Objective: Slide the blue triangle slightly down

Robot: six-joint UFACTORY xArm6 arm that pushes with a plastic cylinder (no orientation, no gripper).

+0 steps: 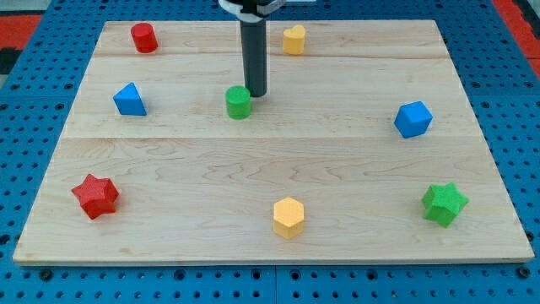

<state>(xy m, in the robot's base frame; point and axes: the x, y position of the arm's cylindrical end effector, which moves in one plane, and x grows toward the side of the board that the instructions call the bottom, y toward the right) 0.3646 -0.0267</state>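
My tip touches the green cylinder (no jaws on this tool), well right of the blue triangle.

The rod's tip rests just beside the green cylinder, well right of the blue triangle.

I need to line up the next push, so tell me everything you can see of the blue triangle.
The blue triangle is a small solid block, matte blue like painted wood or plastic, with a triangular top face and darker side faces. It sits flat on the pale wooden board, in the view's upper left, below the red cylinder and left of the green cylinder. Nothing touches it; my tip stands well to its right, beside the green cylinder.
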